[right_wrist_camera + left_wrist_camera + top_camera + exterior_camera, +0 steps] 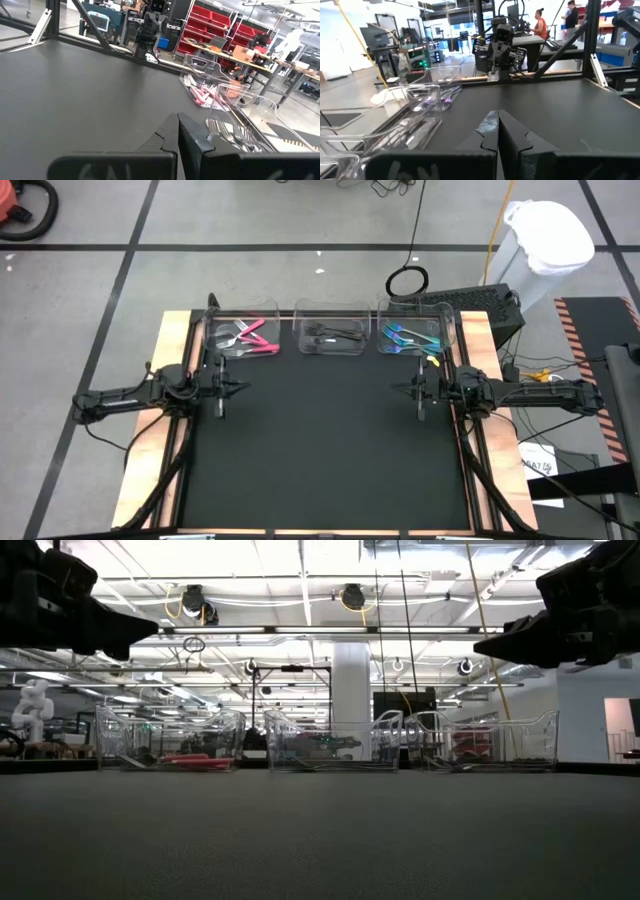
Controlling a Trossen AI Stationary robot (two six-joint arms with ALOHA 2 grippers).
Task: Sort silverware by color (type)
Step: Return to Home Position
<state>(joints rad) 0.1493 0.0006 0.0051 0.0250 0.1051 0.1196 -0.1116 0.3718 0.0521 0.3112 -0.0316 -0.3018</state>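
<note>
The silverware lies sorted in three clear bins along the table's far edge: pink-handled pieces [252,337] in the left bin, black pieces [333,337] in the middle bin, teal-handled pieces [408,338] in the right bin. My left gripper [240,389] hovers shut at the table's left side, pointing level toward the right. My right gripper [398,389] hovers shut at the right side, pointing level toward the left. Both hold nothing; their shut fingertips show in the wrist views [497,116] [176,119].
The black mat [320,450] spreads bare between the two arms. The three bins [330,750] stand in a row at the far edge. Wooden table borders [175,330] and arm frames flank the mat. People and workbenches show in the room beyond.
</note>
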